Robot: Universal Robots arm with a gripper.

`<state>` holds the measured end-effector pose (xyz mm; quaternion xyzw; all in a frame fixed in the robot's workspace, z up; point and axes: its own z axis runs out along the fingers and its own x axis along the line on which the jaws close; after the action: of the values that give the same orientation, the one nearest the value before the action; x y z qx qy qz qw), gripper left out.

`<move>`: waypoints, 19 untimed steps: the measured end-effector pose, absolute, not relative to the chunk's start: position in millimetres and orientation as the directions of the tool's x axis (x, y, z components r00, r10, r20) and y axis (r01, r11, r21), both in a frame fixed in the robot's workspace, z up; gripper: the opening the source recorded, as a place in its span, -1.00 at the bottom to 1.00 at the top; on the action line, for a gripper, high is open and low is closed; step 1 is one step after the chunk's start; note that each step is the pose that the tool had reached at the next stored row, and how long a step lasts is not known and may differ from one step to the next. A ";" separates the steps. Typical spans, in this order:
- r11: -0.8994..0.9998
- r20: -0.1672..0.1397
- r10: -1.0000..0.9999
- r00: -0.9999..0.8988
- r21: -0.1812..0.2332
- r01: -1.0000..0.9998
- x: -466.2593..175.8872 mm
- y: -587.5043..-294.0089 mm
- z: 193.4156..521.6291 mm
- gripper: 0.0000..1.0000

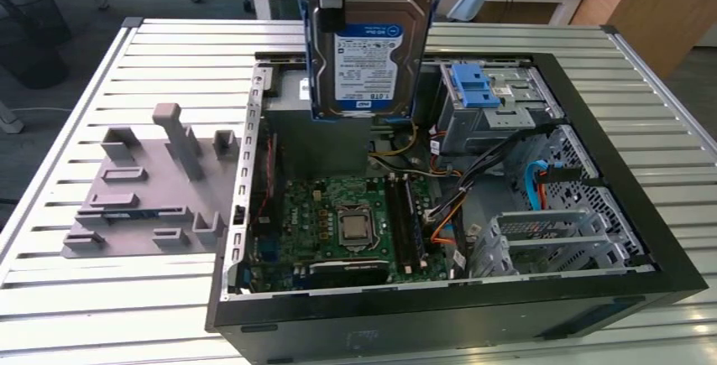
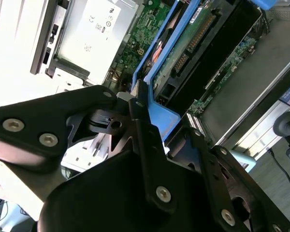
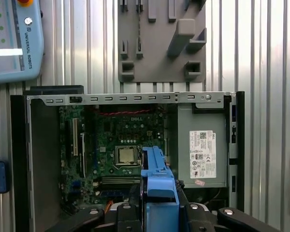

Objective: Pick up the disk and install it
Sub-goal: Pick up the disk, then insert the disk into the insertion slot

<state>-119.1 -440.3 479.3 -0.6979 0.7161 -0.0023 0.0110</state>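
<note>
The disk [image 1: 370, 54], a silver hard drive with a blue-and-white label and blue side rails, hangs upright above the back of the open computer case [image 1: 448, 310]. My gripper [image 1: 336, 4] is shut on its upper end, one black finger lying over the label side. In the second wrist view the disk's circuit-board underside [image 2: 193, 43] and blue rail run away from the gripper [image 2: 164, 121]. The first wrist view looks straight down past the gripper [image 3: 157, 205] and the disk's blue rail [image 3: 157, 176] into the case, over the motherboard [image 3: 121, 145].
The case lies open on a slatted metal table [image 1: 112, 298]. Inside are the grey power-supply box [image 3: 203, 150], a drive cage with a blue latch [image 1: 482, 88] and loose cables [image 1: 526, 180]. A grey fixture plate [image 1: 146, 189] stands beside the case. A teach pendant [image 3: 14, 38] lies on the table.
</note>
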 end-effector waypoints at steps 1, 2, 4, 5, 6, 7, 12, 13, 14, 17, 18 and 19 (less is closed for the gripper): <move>0.026 -0.013 -1.000 -0.026 -0.019 -0.999 -117.3 -440.4 479.2 -0.27; 0.026 -0.013 -1.000 -0.026 -0.019 -0.999 -115.6 -440.4 479.3 -0.27; 0.026 -0.013 -1.000 -0.025 -0.019 -0.999 -112.4 -440.4 479.2 -0.27; 0.026 -0.013 -1.000 -0.025 -0.019 -0.999 -110.9 -440.4 479.2 -0.27; 0.026 -0.013 -1.000 -0.026 -0.019 -0.999 -109.5 -440.4 479.2 -0.27; 0.026 -0.012 -1.000 -0.025 -0.019 -0.999 -108.9 -440.4 479.3 -0.27; 0.026 -0.013 -1.000 -0.026 -0.019 -0.999 -108.2 -440.4 479.2 -0.27; 0.026 -0.013 -1.000 -0.026 -0.019 -0.999 -108.1 -440.4 479.2 -0.27; 0.026 -0.013 -1.000 -0.025 -0.019 -0.999 -108.1 -440.6 479.2 -0.27; 0.026 -0.013 -1.000 -0.025 -0.019 -0.999 -108.2 -443.1 479.2 -0.27; 0.026 -0.013 -1.000 -0.025 -0.019 -0.999 -108.1 -443.9 479.2 -0.27; 0.026 -0.013 -1.000 -0.025 -0.019 -0.999 -108.2 -444.6 479.2 -0.27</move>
<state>-108.2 -444.6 479.2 -0.6979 0.7161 -0.0023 0.0110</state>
